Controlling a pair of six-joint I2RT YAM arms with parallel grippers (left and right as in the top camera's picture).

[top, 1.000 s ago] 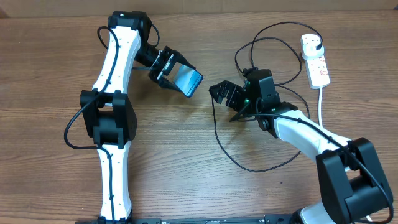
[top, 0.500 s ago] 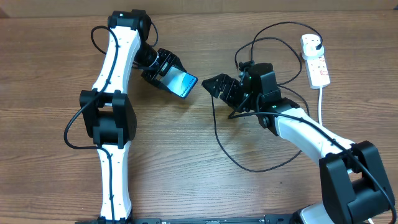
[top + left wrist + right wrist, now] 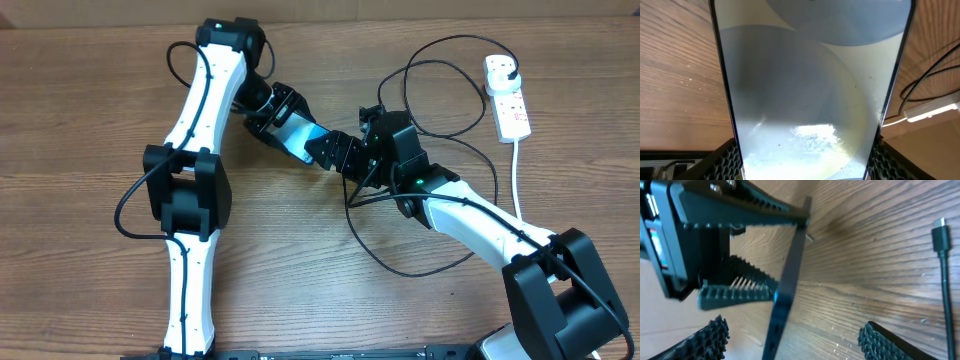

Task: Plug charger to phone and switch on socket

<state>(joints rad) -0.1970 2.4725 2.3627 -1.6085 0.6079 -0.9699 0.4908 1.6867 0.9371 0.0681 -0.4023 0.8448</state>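
My left gripper [image 3: 283, 122] is shut on the phone [image 3: 298, 136], held off the table; its pale screen fills the left wrist view [image 3: 810, 90] between the fingers [image 3: 807, 167]. My right gripper [image 3: 333, 155] is open, and the phone's free end, seen edge-on [image 3: 787, 285], lies between its fingers [image 3: 795, 340] without touching them. The charger cable [image 3: 400, 272] loops over the table. Its connector tip [image 3: 940, 234] lies loose on the wood, beneath the right gripper. The white socket [image 3: 507, 96] lies at the far right with the black plug [image 3: 512, 69] in it.
The socket's thick white cord [image 3: 516, 165] runs down the right side of the table. Black cable loops [image 3: 440, 70] cross the area between the right arm and the socket. A white shape, socket or cord [image 3: 932, 107], and black cables [image 3: 930, 70] show beyond the phone.
My left gripper has carried the phone slightly down. My right gripper has moved left to meet it, so the phone's end now sits between the right fingers.
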